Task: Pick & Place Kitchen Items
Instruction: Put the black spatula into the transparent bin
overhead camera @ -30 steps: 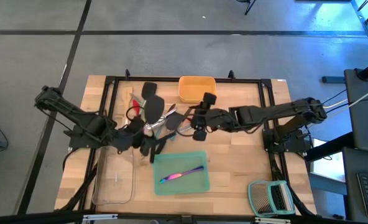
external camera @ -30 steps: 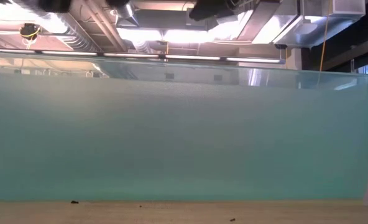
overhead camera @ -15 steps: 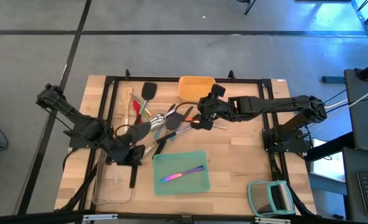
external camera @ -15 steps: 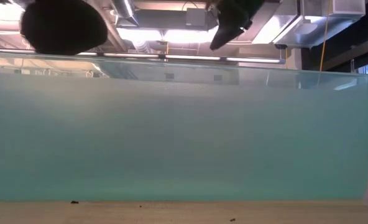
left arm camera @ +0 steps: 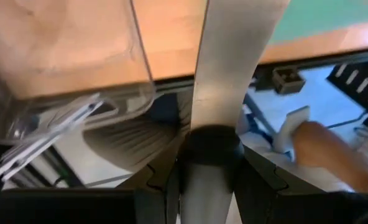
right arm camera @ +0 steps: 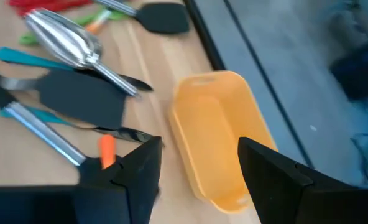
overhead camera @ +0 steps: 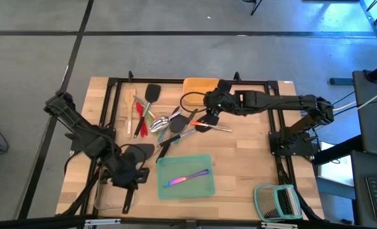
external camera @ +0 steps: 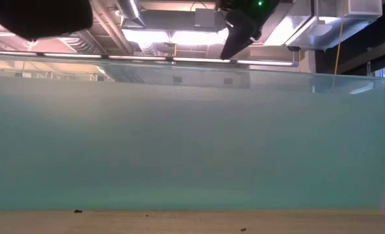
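Observation:
My left gripper (overhead camera: 128,177) hangs over the clear tray (overhead camera: 109,191) at the near left, shut on a black spatula (overhead camera: 139,152). The spatula's long handle (left arm camera: 234,62) sticks out past the fingers toward the near edge. My right gripper (overhead camera: 207,117) stands open beside the yellow tray (right arm camera: 215,124) at the table's far side, with nothing between its fingers. The other kitchen items lie in a pile (overhead camera: 163,121) on the table left of it: black turners, a steel scoop (right arm camera: 63,37), and red, green and blue handled tools. In the low view both grippers show only as dark shapes at the top. My left gripper pinches the spatula's handle at a dark collar (left arm camera: 212,140) between its two fingers. The fingers slant down toward the near edge and lie roughly along the handle. The spatula is lifted clear above the clear tray, with its blade on the far side of the gripper.
A teal tray (overhead camera: 201,187) with an iridescent knife (overhead camera: 185,178) lies near the middle front; its wall (external camera: 192,143) fills the low view. A green-framed slatted rack (overhead camera: 276,201) sits at the near right corner. Black frame rails run along the table's edges.
My left gripper has carried the spatula out of the pile toward the table's near left, over the clear tray, rolling its wrist so that the handle now points at the near edge. My right gripper has swung toward the far edge, up to the yellow tray.

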Controlling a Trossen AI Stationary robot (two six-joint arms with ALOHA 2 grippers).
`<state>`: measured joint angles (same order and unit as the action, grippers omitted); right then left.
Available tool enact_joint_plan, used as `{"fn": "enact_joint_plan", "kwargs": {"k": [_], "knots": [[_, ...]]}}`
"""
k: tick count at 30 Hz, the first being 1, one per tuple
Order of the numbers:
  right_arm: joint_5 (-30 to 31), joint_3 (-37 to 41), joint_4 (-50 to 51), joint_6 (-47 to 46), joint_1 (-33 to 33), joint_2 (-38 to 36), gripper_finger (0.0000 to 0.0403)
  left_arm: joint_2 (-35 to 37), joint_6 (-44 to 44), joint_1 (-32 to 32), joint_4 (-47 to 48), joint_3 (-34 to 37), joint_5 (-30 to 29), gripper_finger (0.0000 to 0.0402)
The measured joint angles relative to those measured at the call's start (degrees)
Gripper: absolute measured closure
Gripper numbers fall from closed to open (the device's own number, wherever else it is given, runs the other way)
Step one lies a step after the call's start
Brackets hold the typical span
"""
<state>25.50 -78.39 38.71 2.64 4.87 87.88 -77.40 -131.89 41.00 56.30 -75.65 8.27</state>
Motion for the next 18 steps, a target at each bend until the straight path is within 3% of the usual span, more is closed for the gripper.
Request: {"fn": "enact_joint_plan", "kwargs": {"k": [3, 10, 18], "knots": [[-4.81, 0.0, -0.43, 1.14, 0.29, 0.02, 0.0187, -2.04, -0.47, 2.25, 2.11, -3.24, 0.7, 0.0295], [-14.16, 0.02, 2.2, 2.55, 0.19, 0.04, 0.0187, -3.44, -1.49, 5.02, 5.58, -3.65, 2.41, 0.0295], [-20.94, 0.07, 4.92, 1.89, -0.68, 0.07, 0.0187, -3.22, -2.54, 5.98, 13.95, -3.63, 11.12, 0.0295]]}}
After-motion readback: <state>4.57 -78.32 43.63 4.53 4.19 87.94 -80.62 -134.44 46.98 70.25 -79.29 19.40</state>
